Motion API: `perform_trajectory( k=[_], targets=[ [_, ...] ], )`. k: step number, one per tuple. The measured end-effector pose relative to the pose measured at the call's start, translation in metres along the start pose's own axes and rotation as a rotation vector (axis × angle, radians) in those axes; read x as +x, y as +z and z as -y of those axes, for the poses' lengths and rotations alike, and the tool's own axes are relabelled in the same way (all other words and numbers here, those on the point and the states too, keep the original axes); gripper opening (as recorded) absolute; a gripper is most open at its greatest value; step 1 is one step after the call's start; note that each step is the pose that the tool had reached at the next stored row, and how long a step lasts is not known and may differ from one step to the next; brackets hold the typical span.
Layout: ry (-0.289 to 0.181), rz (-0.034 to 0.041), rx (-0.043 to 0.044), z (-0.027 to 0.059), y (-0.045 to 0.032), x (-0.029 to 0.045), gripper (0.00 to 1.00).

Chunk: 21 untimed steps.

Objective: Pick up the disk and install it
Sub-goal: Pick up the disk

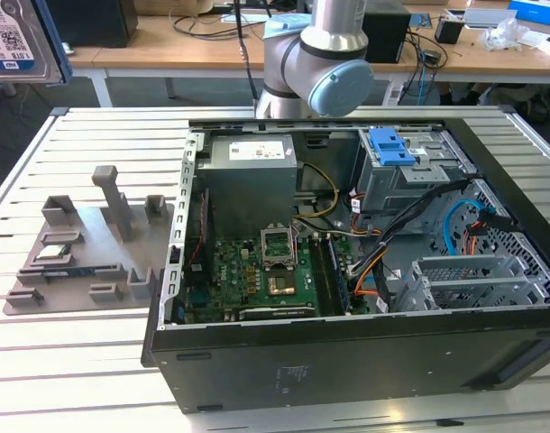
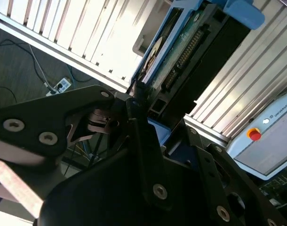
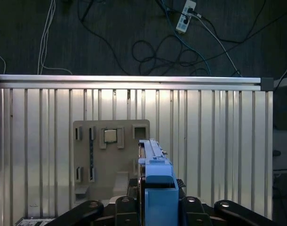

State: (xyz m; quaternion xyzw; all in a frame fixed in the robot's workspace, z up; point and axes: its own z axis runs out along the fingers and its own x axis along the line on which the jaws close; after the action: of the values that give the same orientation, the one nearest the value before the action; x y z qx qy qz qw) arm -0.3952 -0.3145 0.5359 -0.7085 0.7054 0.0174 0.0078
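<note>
Matt black gripper [image 2: 141,96], its linked metal arms smooth with a faint sheen and dotted with bright steel screw heads. Clamped between its fingers, a flat silver metal disk [image 2: 181,52], its underside a green circuit board with a dark plastic connector strip, its face bearing a glossy blue-and-white printed paper label [image 1: 12,41]. A smooth, satiny blue plastic carrier [image 3: 160,188] frames it. Beneath the gripper, a ribbed table of pale brushed-aluminium slats [image 3: 219,141], glaring where light strikes. On those slats, just beyond the gripper, a dull grey plastic fixture plate [image 3: 110,157], matt. Past the table's far edge from the gripper, a dark matt floor [image 3: 110,33] with thin rubbery cables [image 3: 181,52].
</note>
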Motion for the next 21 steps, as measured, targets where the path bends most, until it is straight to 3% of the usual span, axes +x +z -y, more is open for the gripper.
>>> perform_trajectory(
  k=[3,8,12,14,21],
  targets=[
    [0.0,0.0002,-0.0001,0.0031,-0.0001,0.0001,0.37],
    [0.0,0.0001,-0.0001,0.018,-0.0003,0.0002,0.37],
    [0.0,0.0001,-0.0001,0.0327,-0.0005,0.0002,0.37],
    [0.0,0.0002,0.0,0.0464,-0.0006,0.0002,0.37],
    [0.0,0.0001,-0.0002,0.0759,-0.0011,0.0003,0.37]
  ],
)
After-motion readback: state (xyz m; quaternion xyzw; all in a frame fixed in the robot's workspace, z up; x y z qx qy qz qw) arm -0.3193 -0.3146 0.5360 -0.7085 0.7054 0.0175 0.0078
